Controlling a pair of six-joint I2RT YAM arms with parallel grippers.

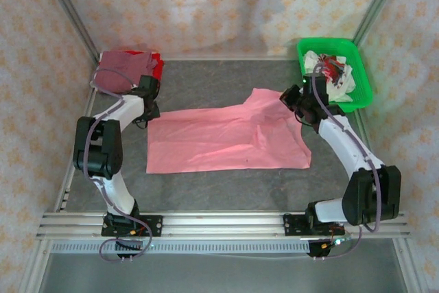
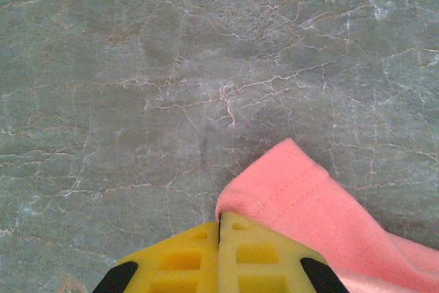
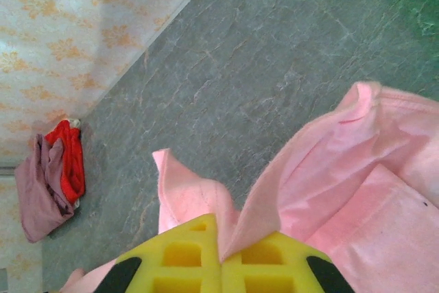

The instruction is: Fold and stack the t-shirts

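The left pincer (image 2: 219,228) has its yellow pads (image 2: 180,260) pressed flat together. A hem corner of the salmon-pink t-shirt (image 2: 302,204) comes out right at their seam, so it seems clamped on that corner, though the wrist view hides the actual bite. The right pincer (image 3: 230,238) is closed on a raised fold of the same shirt, with cloth rising from between its pads and falling away on both sides.

From above, the grey marbled tabletop (image 1: 206,80) carries everything. The salmon-pink t-shirt (image 1: 226,142) lies across its centre, mostly flat, with its long side running from 9 to 3 o'clock. The left pincer (image 1: 150,111) is at the shirt's 10 o'clock corner, and the right pincer (image 1: 293,99) is at its 1 o'clock corner, where the cloth is pulled up into a peak.

A green basket (image 1: 363,77) stands at 2 o'clock on the tabletop, just beyond the right pincer, holding crumpled white and red material. At 10 o'clock, in the far corner, a maroon t-shirt (image 1: 115,75) lies folded. A red t-shirt (image 1: 157,64) touches it on its 3 o'clock side.
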